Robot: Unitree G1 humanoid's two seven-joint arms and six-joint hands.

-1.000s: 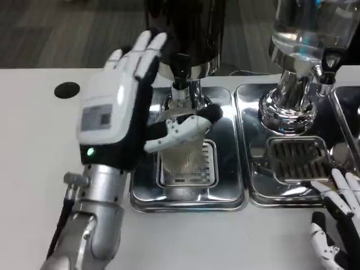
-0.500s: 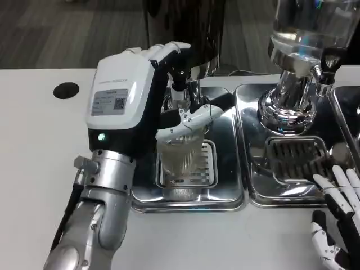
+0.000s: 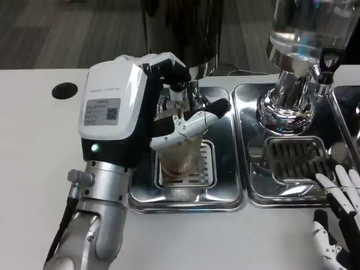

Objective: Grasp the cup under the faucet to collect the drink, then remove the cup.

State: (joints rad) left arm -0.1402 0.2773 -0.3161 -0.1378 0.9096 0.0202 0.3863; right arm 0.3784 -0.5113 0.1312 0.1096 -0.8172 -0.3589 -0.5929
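Observation:
A clear ribbed cup (image 3: 179,157) stands on the drain grate (image 3: 206,166) of the left steel tray (image 3: 228,185), right under the black faucet (image 3: 181,90) of the dark dispenser. Brownish liquid shows in the cup. My left hand (image 3: 121,112) works the faucet's handle above the cup, its thumb across the front and its fingers curled over the handle. My right hand (image 3: 337,225) rests at the lower right corner, fingers apart, holding nothing.
A second steel tray (image 3: 256,191) with its own grate sits to the right under a clear-tank dispenser (image 3: 304,50) on a chrome base. A round black hole (image 3: 64,90) marks the table at the left. White table surface lies in front.
My left hand's fingers, raised and straight a second ago, have curled over the faucet's handle. The cup now shows brown liquid inside. The right hand has hardly moved.

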